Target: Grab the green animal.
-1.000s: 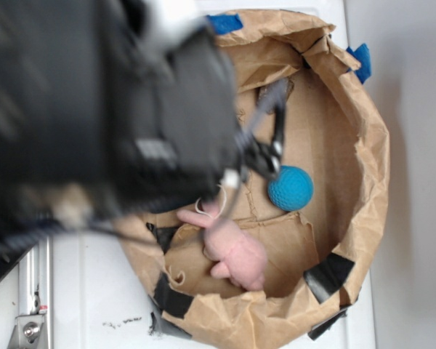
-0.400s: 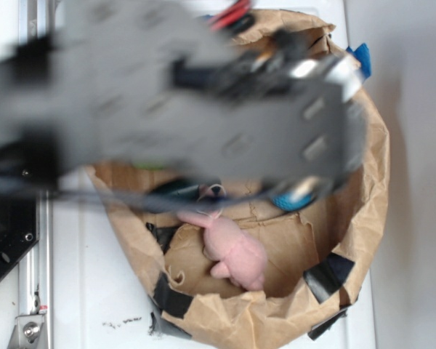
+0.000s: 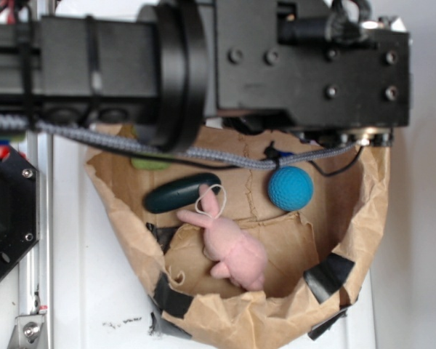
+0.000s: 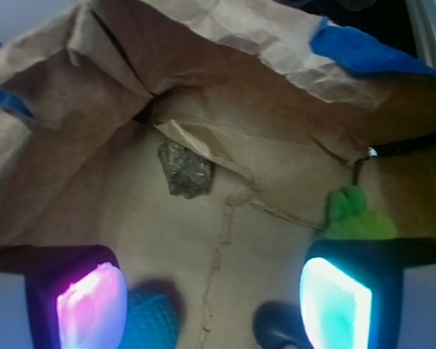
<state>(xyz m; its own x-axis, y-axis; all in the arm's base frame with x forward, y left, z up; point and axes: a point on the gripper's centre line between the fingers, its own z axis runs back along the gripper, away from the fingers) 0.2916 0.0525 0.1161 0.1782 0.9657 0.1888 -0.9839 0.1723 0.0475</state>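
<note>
Green animal (image 4: 352, 218) against bag wall (image 4: 276, 138)

Black boxy arm housing (image 3: 305, 65) with round screws, grey braided cable (image 3: 167, 149); gripper (image 4: 211, 298) fingertips (image 4: 334, 302) glowing magenta and cyan.

The green animal (image 4: 352, 216) is seen as a small lime-green plush toy with two small ear-like bumps on top. It lies on the brown paper floor of the bag, close to the wall. In the exterior view only a green sliver (image 3: 151, 163) is shown.
</note>
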